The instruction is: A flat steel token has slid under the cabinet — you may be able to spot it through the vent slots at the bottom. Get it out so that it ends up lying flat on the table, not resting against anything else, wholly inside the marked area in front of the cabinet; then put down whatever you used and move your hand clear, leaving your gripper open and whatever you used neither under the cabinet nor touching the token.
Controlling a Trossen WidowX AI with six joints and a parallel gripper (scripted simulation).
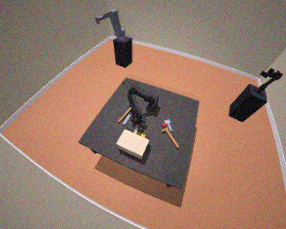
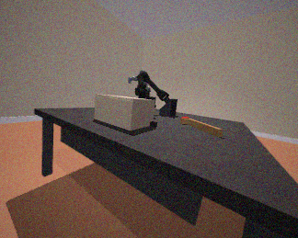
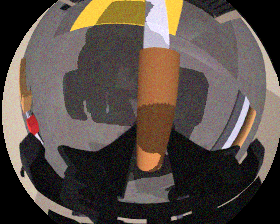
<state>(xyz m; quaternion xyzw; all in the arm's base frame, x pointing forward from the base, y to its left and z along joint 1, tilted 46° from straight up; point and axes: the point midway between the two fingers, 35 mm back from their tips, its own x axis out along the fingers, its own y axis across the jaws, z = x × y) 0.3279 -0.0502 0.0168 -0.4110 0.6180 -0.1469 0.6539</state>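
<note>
The token cannot be made out in any view — the cabinet (image 1: 132, 144) hides whatever lies beneath it, and its vent slots are too small and blurred to read. The exterior view shows the cabinet's pale sides and dark base, with the arm showing above its top edge.

The gripper (image 3: 153, 160) is clamped on a stick-like tool (image 3: 156, 106) with a wooden-brown handle and a pale grey-white far end. In the wrist view its long axis runs straight away from the camera, the pale end reaching across the yellow marked area (image 3: 115, 12), whose outline is cut off by the lens rim. Whether the tip touches the table (image 1: 173, 160) I cannot tell.

The arm (image 1: 140, 103) rises from its base near the table's middle, folds at the elbow and bends down, the wrist low over the bare table, just short of the marked area (image 1: 143, 135) in front of the cabinet.

Other tools lie apart — a brown-handled one (image 1: 125, 115) beside the arm, a red-tipped one (image 1: 170, 135) well off to the other side.
</note>
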